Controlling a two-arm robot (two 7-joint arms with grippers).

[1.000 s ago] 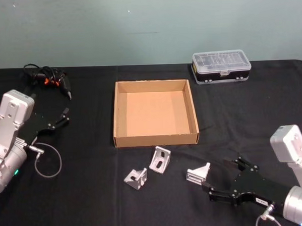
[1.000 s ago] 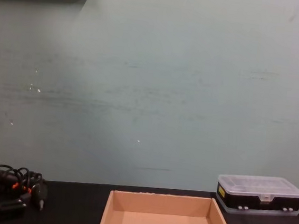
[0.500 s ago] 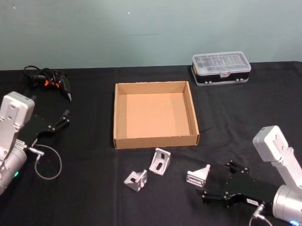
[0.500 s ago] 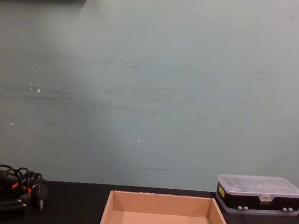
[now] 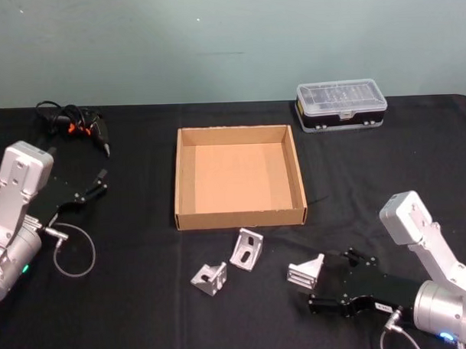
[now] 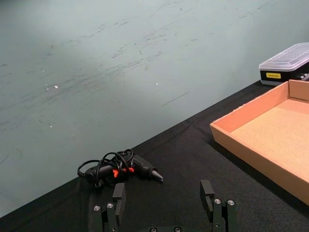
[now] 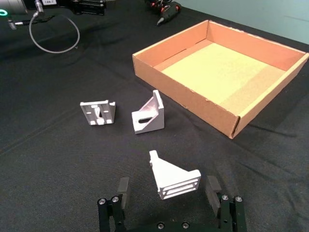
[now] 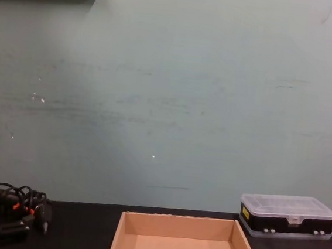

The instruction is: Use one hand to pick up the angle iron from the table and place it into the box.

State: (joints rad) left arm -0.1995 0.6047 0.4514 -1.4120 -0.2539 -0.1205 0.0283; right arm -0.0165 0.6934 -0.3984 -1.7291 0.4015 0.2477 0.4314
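Note:
Three silver angle irons lie on the black table (image 5: 146, 315) in front of the tan box (image 5: 241, 217): one at the left (image 5: 210, 276), one in the middle (image 5: 247, 248), one at the right (image 5: 307, 271). My right gripper (image 5: 329, 280) is open, low over the table, right beside the right-hand angle iron. In the right wrist view that angle iron (image 7: 174, 178) has its near end between the spread fingers of the right gripper (image 7: 168, 188), untouched by either. The box (image 7: 193, 96) is empty. My left gripper (image 5: 95, 183) rests open at the table's left.
A clear-lidded plastic case (image 5: 341, 104) stands behind the box on the right. A black tool with orange marks and a coiled cord (image 5: 74, 122) lies at the back left. A grey cable loop (image 5: 73, 253) hangs from the left arm. Bare tabletop lies right of the box.
My right arm has moved left and a little forward, bringing its open gripper up to the right-hand angle iron. The angle irons, the box and the left arm have stayed put.

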